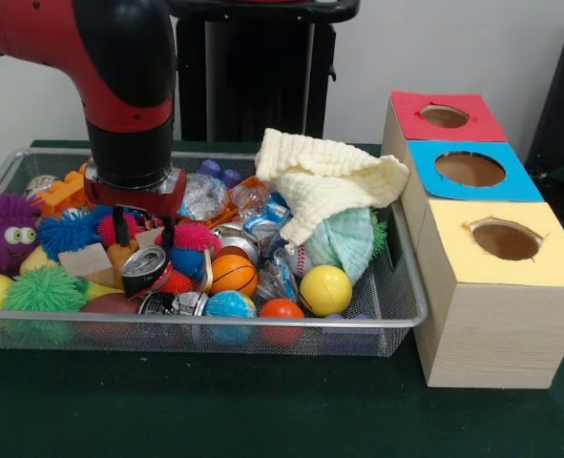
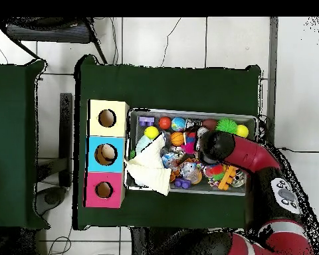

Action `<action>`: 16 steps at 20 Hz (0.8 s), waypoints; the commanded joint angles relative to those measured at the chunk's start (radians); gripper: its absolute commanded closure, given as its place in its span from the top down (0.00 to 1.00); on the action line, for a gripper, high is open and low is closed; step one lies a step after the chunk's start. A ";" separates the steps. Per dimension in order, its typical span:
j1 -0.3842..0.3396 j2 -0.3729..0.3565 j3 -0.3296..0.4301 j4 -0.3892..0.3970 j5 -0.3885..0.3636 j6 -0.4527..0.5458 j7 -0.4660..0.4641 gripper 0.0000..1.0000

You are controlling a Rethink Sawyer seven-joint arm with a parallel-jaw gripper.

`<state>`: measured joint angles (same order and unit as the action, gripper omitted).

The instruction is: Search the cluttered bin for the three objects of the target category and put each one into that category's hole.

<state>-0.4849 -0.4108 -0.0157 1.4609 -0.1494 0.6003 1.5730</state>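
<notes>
Green table — one wire bin [image 1: 396, 315], three holed boxes [image 1: 496, 286]; tool [image 1: 143, 232] grip unclear.

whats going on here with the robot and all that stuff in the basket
A red and black robot arm is reaching down into a wire bin packed with balls, spiky toys, cans and a cream cloth. Its claw is low among the clutter, just above a small can; whether it grips anything can't be seen. Beside the bin stands a box with red, blue and yellow holes; nothing shows inside them.
</notes>
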 commanded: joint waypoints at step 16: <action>0.048 0.164 -0.034 -0.111 -0.031 -0.159 0.168 1.00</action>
<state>-0.4417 -0.3712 -0.0511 1.3820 -0.1485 0.5744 1.5730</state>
